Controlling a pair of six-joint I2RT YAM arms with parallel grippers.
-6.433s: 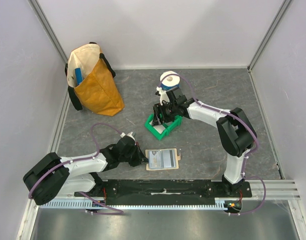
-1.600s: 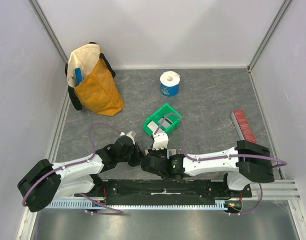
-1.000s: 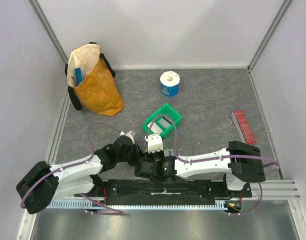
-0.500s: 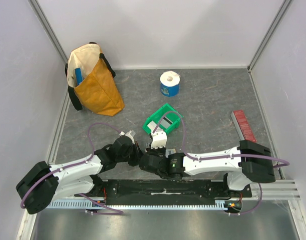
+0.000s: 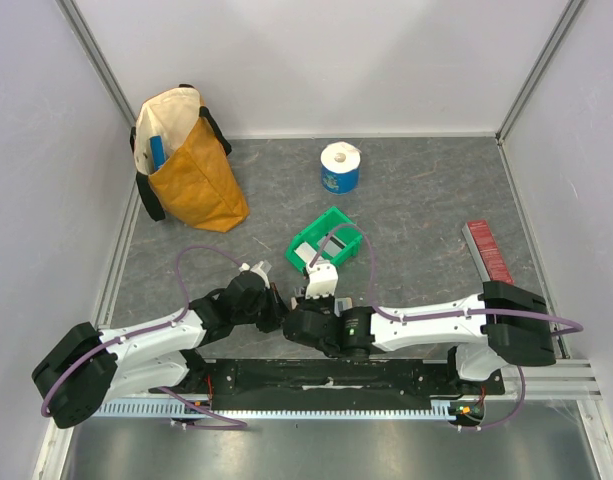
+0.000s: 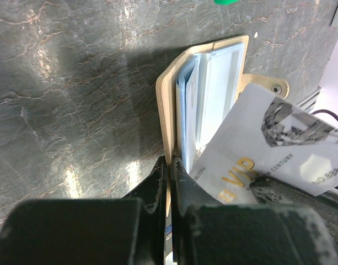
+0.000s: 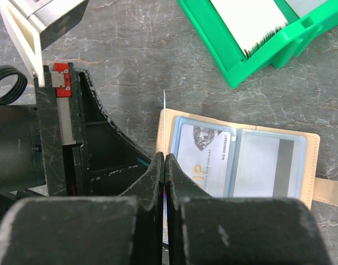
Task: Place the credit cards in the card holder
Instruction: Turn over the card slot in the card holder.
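The card holder (image 7: 312,165) lies open on the bench (image 6: 75,83), with the green bin (image 7: 224,49) near it. A second card (image 7: 204,160) sits in its clear pocket. My left tool (image 6: 170,171) is pressed together on the holder's tan edge. My right tool (image 7: 165,165) pinches a white credit card (image 6: 279,143), tilted over the holder's pockets.

A yellow bag (image 5: 191,165) stands at upper left, a blue-wrapped paper roll (image 5: 339,167) at upper centre, a green bin (image 5: 332,213) below it at mid-frame, and a red strip (image 5: 488,251) at right, all apart on the grey table (image 5: 426,200).
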